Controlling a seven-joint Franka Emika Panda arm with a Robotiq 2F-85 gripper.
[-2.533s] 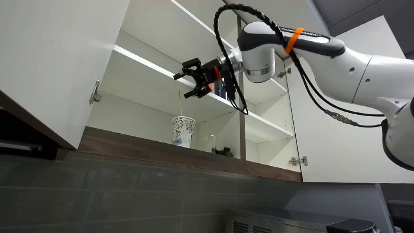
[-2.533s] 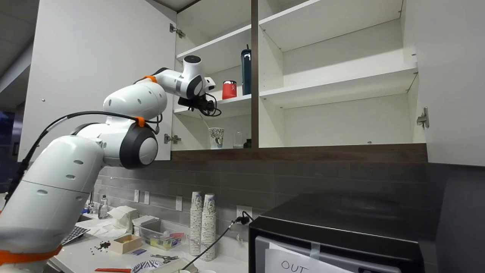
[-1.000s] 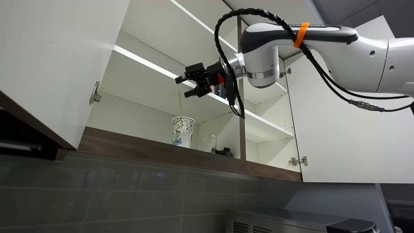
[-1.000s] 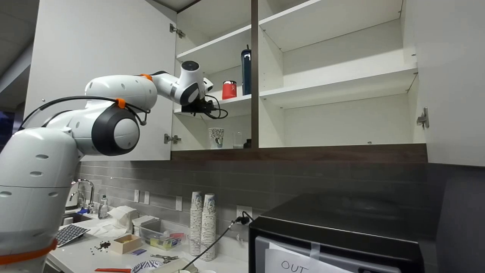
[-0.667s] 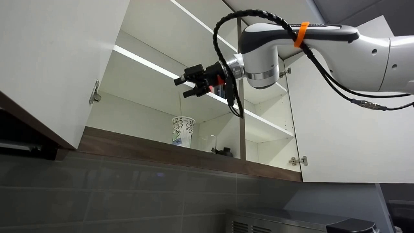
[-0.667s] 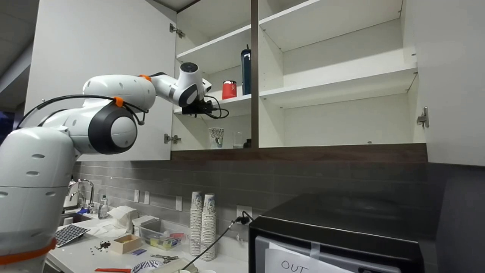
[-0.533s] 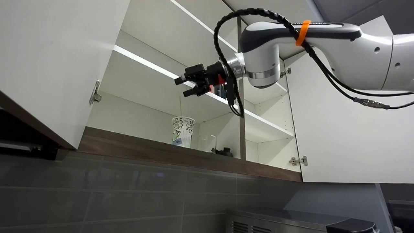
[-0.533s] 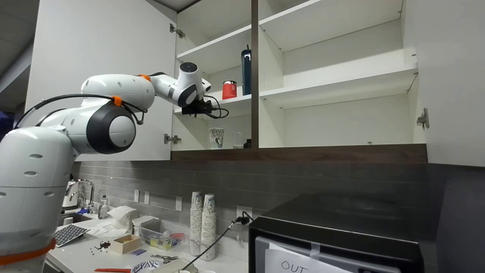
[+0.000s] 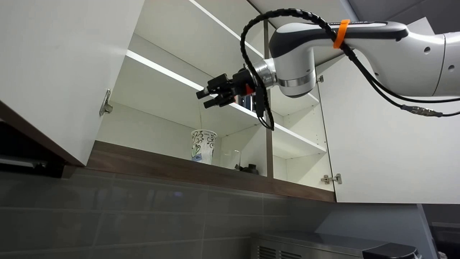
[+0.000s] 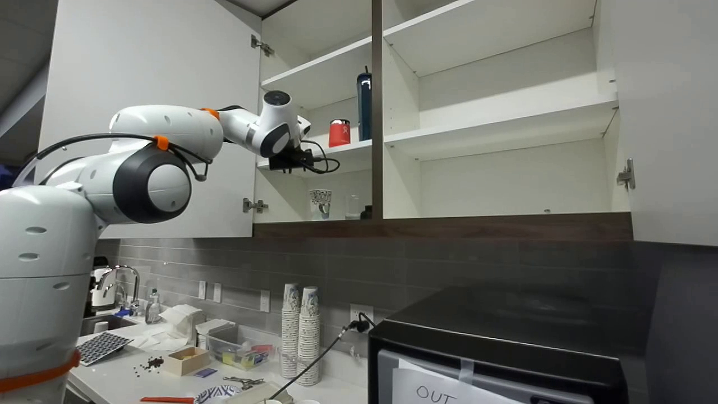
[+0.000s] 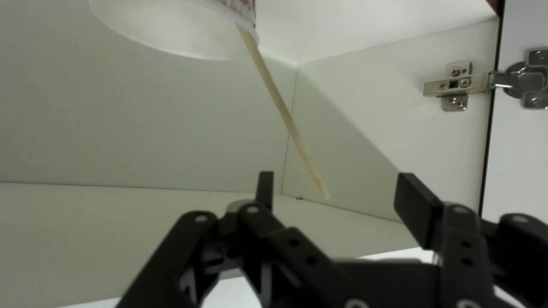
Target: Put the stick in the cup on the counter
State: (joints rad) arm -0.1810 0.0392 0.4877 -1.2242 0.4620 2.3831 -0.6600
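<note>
1. White cabinets (image 10: 482,179) hung with their doors (image 9: 64,64) swung wide above a grey tiled wall (image 10: 477,266).
2. Below, a white counter (image 10: 134,387) ran along the left, with stacked paper cups (image 10: 308,336) near the wall; right of them sat a black appliance (image 10: 493,320) with a sheet of paper (image 10: 437,387) on its front that read "OUT".
3. On the bottom shelf (image 11: 364,25) the patterned white cup (image 9: 203,147) stood upright, left of a clear glass (image 9: 231,159); something small and dark (image 9: 250,169) lay right of the glass, too hidden to name.
4. Inside that cup stood the thin pale stick (image 11: 287,115), its lower part hidden by the rim, its free end sticking out at a slant.
5. My gripper (image 11: 338,192) hung higher than the cup in both exterior views, and my fingers (image 11: 416,211) were spread well apart. From the wrist, the free end of the stick showed in the gap between them, clear of both; I could not tell how far beyond my fingertips it was.
6. On the middle shelf (image 10: 348,148) stood a red cup (image 10: 339,133), with a tall dark bottle (image 10: 364,105) to its right.
7. My arm (image 10: 168,132) stood at the near left in an exterior view.
</note>
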